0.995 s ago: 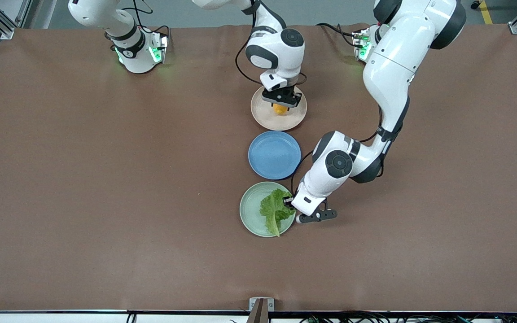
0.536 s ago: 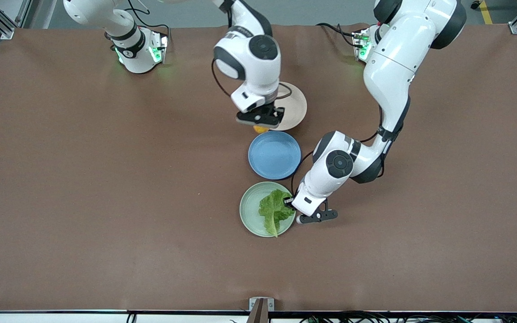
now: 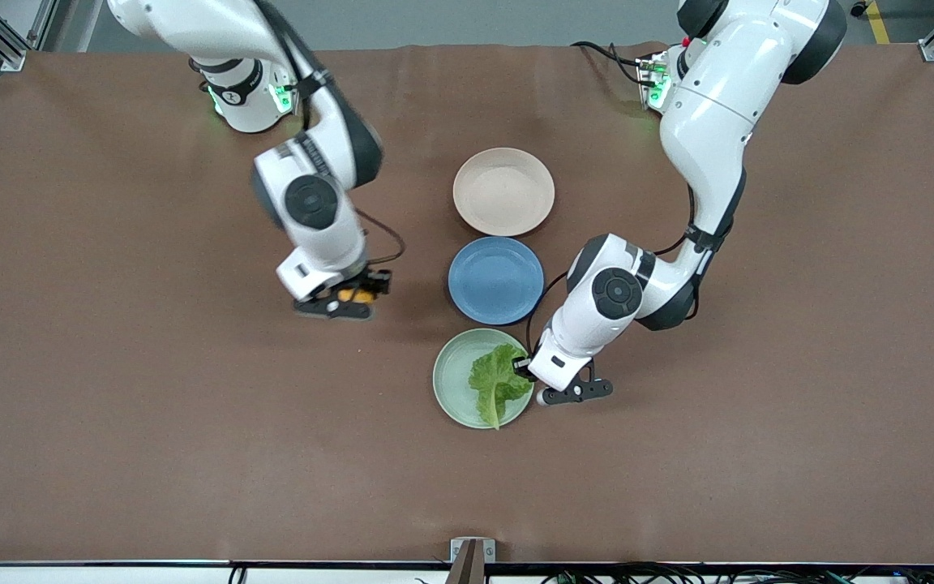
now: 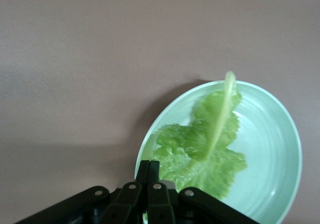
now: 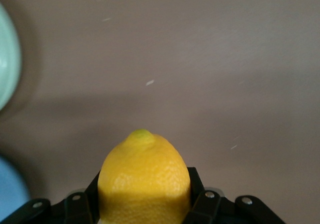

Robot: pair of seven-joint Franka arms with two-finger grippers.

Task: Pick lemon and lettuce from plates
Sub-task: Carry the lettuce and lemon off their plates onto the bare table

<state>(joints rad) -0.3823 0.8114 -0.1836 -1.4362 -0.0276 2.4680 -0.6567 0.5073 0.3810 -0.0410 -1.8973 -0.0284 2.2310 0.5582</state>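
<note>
**Lemon lifted clear of its plate; lettuce pinched at the edge of the green plate**

The right gripper (image 3: 343, 298), left of centre in the front view, hangs over bare desk (image 3: 151, 389) beside the blue plate (image 3: 495, 280), toward the right arm's end. Its fingers are clamped on the lemon (image 5: 144, 176), which fills the gap between them in the right wrist view, pointed tip outward. The grip across the fruit's thick middle looks chosen to keep a smooth, rounded thing from slipping. The beige-pink plate (image 3: 503, 191), upper centre of the front view, now lies bare, so that half of the task seems done apart from the setting down.

The left gripper (image 3: 525, 367) sits low at the rim of the mint green plate (image 3: 452, 381), lower centre of the front view, nearest of the three plates to the camera. In the left wrist view its fingers (image 4: 148, 171) are pressed tight together on the frilled edge of the lettuce (image 3: 495, 381). The leaf lies in the plate, its pale rib running to the rim. Taking a thin edge suits a limp leaf, though it may tear or slide out when raised.

No brand, label or readable writing shows on the plates, the food or the desk.
</note>
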